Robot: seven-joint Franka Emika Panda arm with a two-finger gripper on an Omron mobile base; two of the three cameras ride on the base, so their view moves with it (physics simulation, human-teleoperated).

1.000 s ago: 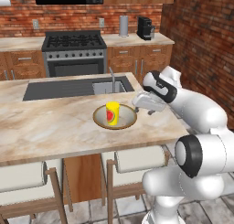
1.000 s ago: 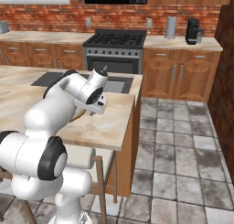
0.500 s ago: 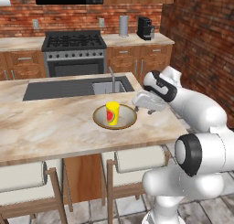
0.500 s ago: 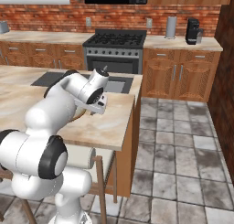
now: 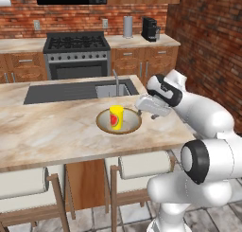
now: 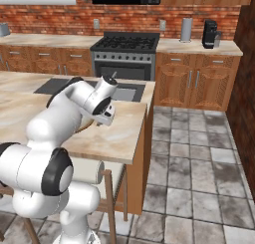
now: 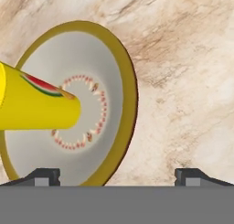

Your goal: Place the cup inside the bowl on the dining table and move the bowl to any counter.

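The yellow cup [image 5: 116,117] with its red watermelon mark stands upright inside the wide brown-rimmed bowl [image 5: 130,127] on the dining table [image 5: 56,136]. My gripper [image 5: 140,111] hovers at the bowl's right rim, just above it, and is open. In the hand view the fingertips [image 7: 44,176] are spread wide with the bowl's rim [image 7: 131,88] running down between them, and the cup [image 7: 39,104] lies over the bowl's grey inside. In the right base view my arm hides the bowl and the cup.
A sink with a faucet [image 5: 116,82] and a dark drainboard lie behind the bowl. White-cushioned stools [image 5: 142,165] stand under the table's near edge. Across the aisle are the stove [image 5: 78,53] and the counter [image 6: 45,40] over wooden cabinets.
My hand has edged slightly down and toward the bowl's rim. The cup and the bowl have stayed put.
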